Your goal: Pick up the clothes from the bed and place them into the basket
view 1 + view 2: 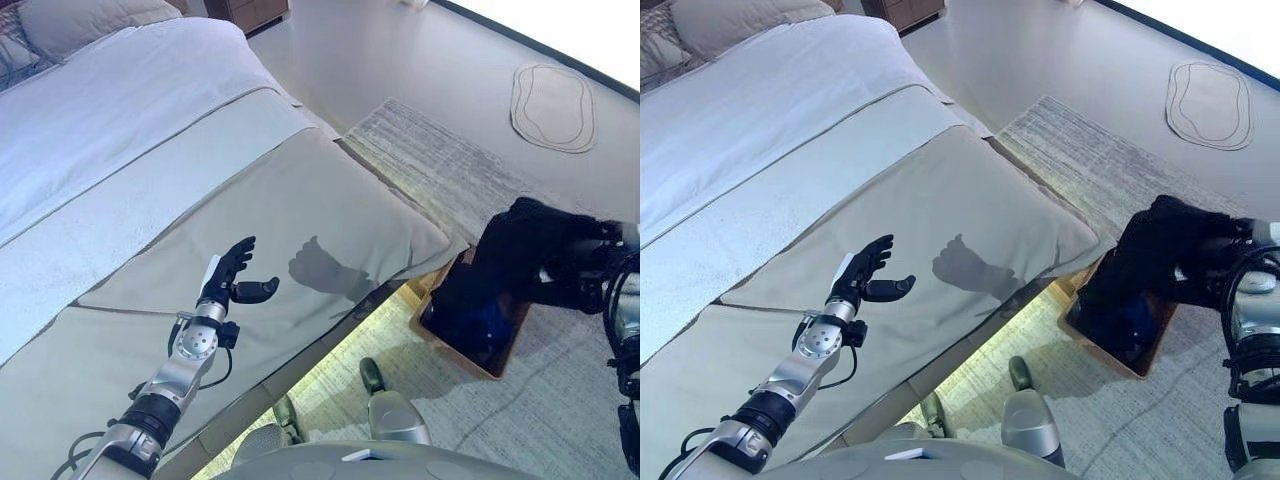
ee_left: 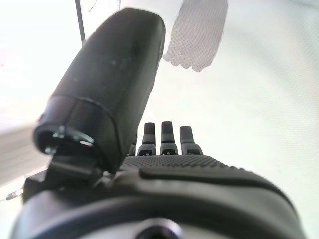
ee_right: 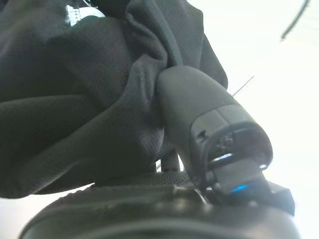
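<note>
Your right hand (image 3: 199, 129) has its thumb and fingers curled into the black garment (image 1: 520, 250), which hangs over the wooden basket (image 1: 500, 365) on the rug (image 1: 450, 170) beside the bed (image 1: 300, 200). Let go too far toward the bed and the trailing cloth could drape over the rim and slide out. Fabric may also snag on the thumb as you release. Your left hand (image 1: 232, 272) hovers over the bedspread, fingers straight, holding nothing

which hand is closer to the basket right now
Right. The right hand grips the black garment hanging directly over the wooden basket on the rug. The left hand is open over the beige bed cover, well away.
</note>
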{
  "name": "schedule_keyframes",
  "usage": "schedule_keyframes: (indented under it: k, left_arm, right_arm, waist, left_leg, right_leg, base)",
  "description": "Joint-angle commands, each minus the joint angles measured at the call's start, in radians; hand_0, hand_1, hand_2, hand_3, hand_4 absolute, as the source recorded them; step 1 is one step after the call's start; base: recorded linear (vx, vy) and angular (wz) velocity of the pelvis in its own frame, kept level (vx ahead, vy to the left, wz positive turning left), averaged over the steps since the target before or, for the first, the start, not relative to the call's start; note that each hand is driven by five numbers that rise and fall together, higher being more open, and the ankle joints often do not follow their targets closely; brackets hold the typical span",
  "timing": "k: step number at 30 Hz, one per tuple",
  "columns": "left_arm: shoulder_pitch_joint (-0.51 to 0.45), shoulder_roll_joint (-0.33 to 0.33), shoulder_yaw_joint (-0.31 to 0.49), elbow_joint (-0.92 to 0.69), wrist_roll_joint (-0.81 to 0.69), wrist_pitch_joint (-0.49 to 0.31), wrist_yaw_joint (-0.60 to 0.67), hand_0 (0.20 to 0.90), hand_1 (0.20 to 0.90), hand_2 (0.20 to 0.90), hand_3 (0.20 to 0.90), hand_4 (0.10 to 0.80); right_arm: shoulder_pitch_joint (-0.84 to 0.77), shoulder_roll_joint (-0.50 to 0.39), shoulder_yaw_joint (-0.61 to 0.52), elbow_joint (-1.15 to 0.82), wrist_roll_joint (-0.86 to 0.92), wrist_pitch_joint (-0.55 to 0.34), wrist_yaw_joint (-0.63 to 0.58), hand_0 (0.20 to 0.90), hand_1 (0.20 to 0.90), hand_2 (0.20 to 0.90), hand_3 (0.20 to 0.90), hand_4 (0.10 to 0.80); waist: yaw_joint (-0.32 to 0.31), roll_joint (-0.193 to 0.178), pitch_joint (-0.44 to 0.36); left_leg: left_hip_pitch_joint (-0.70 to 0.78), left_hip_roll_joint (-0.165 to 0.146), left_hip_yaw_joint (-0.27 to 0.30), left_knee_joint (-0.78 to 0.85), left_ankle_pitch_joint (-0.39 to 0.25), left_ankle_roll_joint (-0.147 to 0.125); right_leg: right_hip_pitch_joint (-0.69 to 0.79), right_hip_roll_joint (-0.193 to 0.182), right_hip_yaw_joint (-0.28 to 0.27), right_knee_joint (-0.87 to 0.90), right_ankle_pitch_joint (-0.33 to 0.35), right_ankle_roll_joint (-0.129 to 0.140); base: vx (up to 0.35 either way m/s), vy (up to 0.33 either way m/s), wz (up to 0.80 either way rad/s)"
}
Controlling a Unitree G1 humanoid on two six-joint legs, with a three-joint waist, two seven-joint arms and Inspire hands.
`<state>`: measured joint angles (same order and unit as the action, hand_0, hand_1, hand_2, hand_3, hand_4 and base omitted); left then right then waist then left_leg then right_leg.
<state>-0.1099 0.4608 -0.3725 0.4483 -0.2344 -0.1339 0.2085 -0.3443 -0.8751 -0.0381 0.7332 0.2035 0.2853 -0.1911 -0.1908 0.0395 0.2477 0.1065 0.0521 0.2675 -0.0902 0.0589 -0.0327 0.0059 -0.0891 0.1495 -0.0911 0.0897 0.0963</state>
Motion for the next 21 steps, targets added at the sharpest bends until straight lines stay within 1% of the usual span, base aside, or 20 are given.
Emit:
schedule_keyframes:
  k: [1, 4, 5, 6, 7, 14, 21]
  left_arm:
    - [-0.078, -0.014, -0.01, -0.014, 0.03, -0.087, 0.025, 0.9, 0.9, 0.9, 0.9, 0.8]
    - [-0.079, -0.012, -0.011, -0.024, 0.028, -0.082, 0.023, 0.9, 0.9, 0.9, 0.9, 0.8]
    - [-0.08, -0.011, -0.012, -0.033, 0.027, -0.079, 0.022, 0.9, 0.9, 0.9, 0.9, 0.8]
    - [-0.081, -0.01, -0.011, -0.037, 0.027, -0.076, 0.021, 0.9, 0.9, 0.9, 0.9, 0.8]
    - [-0.082, -0.01, -0.012, -0.04, 0.025, -0.075, 0.02, 0.9, 0.9, 0.9, 0.9, 0.8]
    - [-0.086, -0.007, -0.019, -0.047, 0.02, -0.072, 0.011, 0.9, 0.9, 0.9, 0.9, 0.8]
    - [-0.088, -0.007, -0.026, -0.048, 0.016, -0.072, 0.013, 0.9, 0.9, 0.9, 0.9, 0.8]
  right_arm:
    - [-0.099, -0.098, 0.013, 0.026, -0.06, -0.083, -0.049, 0.3, 0.3, 0.3, 0.2, 0.1]
    - [-0.097, -0.094, 0.015, 0.057, -0.063, -0.087, -0.052, 0.3, 0.3, 0.3, 0.2, 0.1]
    - [-0.097, -0.093, 0.016, 0.075, -0.069, -0.095, -0.051, 0.502, 0.502, 0.502, 0.436, 0.336]
    - [-0.095, -0.093, 0.016, 0.078, -0.07, -0.096, -0.053, 0.782, 0.782, 0.782, 0.763, 0.663]
    - [-0.093, -0.09, 0.017, 0.084, -0.072, -0.099, -0.055, 0.9, 0.9, 0.9, 0.9, 0.8]
    - [-0.088, -0.082, 0.019, 0.094, -0.084, -0.102, -0.072, 0.9, 0.9, 0.9, 0.9, 0.8]
    - [-0.081, -0.077, 0.017, 0.1, -0.099, -0.105, -0.074, 0.9, 0.9, 0.9, 0.9, 0.8]
  waist:
    - [0.017, 0.018, -0.029]
    - [0.018, 0.027, -0.025]
    - [0.02, 0.034, -0.02]
    - [0.021, 0.036, -0.019]
    - [0.021, 0.039, -0.019]
    - [0.024, 0.051, -0.015]
    - [0.023, 0.054, -0.018]
  left_leg:
    - [0.047, -0.008, -0.067, 0.013, -0.119, -0.011]
    - [0.046, -0.009, -0.066, 0.014, -0.119, -0.012]
    - [0.043, -0.01, -0.067, 0.014, -0.117, -0.013]
    - [0.042, -0.011, -0.067, 0.014, -0.117, -0.014]
    - [0.04, -0.011, -0.068, 0.014, -0.116, -0.014]
    - [0.036, -0.013, -0.072, 0.013, -0.113, -0.016]
    - [0.033, -0.014, -0.074, 0.012, -0.113, -0.015]
  right_leg:
    - [-0.026, 0.044, -0.084, 0.016, 0.004, -0.007]
    - [-0.027, 0.042, -0.086, 0.016, 0.004, -0.007]
    - [-0.028, 0.041, -0.088, 0.015, 0.003, -0.007]
    - [-0.029, 0.04, -0.089, 0.015, 0.003, -0.007]
    - [-0.029, 0.04, -0.09, 0.015, 0.003, -0.007]
    - [-0.031, 0.037, -0.094, 0.014, 0.002, -0.006]
    - [-0.031, 0.037, -0.092, 0.013, 0.001, -0.006]
  base:
    - [0.0, 0.0, 0.0]
    - [0.0, 0.0, 0.0]
    - [0.0, 0.0, 0.0]
    - [0.0, 0.0, 0.0]
    - [0.0, 0.0, 0.0]
    - [0.0, 0.0, 0.0]
    - [0.0, 0.0, 0.0]
